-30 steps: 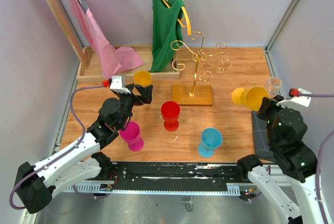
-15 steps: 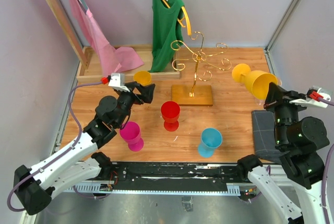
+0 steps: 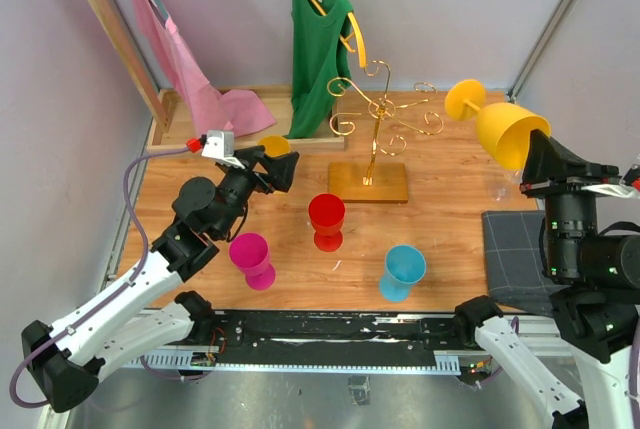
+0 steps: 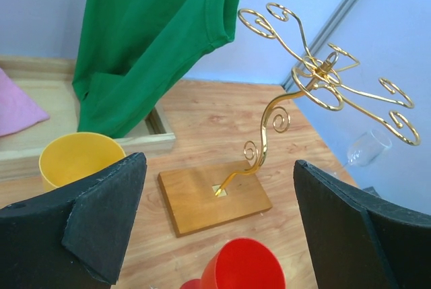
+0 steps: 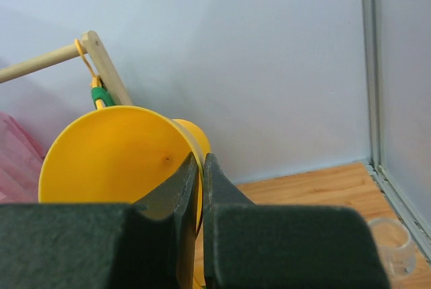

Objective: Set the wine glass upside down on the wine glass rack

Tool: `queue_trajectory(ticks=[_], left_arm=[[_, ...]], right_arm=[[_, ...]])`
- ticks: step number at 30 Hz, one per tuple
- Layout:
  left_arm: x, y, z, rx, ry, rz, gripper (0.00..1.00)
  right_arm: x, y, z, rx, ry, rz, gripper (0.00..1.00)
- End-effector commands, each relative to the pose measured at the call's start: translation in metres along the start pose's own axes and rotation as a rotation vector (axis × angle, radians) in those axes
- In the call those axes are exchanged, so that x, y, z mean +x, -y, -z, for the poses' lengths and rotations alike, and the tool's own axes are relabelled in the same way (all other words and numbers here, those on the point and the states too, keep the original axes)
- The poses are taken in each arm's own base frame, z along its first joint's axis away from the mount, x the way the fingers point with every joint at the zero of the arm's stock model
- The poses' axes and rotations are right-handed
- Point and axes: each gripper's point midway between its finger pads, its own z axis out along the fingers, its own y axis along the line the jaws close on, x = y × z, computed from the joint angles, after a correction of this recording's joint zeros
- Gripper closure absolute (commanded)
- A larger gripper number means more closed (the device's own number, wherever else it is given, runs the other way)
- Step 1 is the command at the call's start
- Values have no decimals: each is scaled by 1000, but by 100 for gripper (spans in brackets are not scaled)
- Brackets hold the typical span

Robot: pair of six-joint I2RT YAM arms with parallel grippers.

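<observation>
**A:** At the right side of the table, raised above the wood, the right gripper (image 3: 530, 157) is pinched narrow on the rim of the yellow wine glass (image 3: 497, 127). The bowl's wall sits between its fingers.

**B:** Long axis?

**A:** Slanted. The foot leads toward the wine glass rack (image 3: 378, 109) and the mouth faces back at the wrist. The glass is neither upright nor fully inverted. Its foot is near the rack's right-hand curls, not touching them.

**B:** So the rack lies left of the jaws, and the left arm is nearer. My judgement: the glass needs more tipping, so that the foot rides a curl and the bowl hangs down.

**A:** The left gripper (image 3: 278, 171) is spread wide and holds nothing. It hovers left of the rack's base, by a yellow cup (image 3: 272, 146).

**B:** How does the glass look?

**A:** Opaque yellow, plastic by the look of it. Flared bowl, short stem, round foot.
</observation>
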Motion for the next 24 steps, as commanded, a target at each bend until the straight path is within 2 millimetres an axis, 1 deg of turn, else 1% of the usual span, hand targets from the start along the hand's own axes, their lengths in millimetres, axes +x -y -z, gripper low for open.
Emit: queue_trajectory(ticks=[1, 6, 11, 16, 20, 22, 24], left_arm=[[-16, 14, -1, 51, 36, 12, 5], [-27, 21, -12, 47, 36, -6, 4], [-43, 37, -25, 77, 42, 12, 5], [-61, 56, -39, 107, 43, 48, 5], [-80, 70, -49, 115, 34, 71, 4], [-94, 75, -54, 109, 30, 82, 4], [-102, 76, -57, 107, 23, 94, 4]], right_arm=[[-6, -34, -9, -160, 63, -67, 99], [7, -62, -24, -267, 40, -142, 99], [12, -93, -40, -389, 30, -171, 99], [6, -126, -54, -517, 0, -192, 99], [-6, -151, -64, -603, -37, -212, 99], [-13, -162, -70, -642, -54, -221, 99], [-16, -173, -79, -673, -80, -242, 99]])
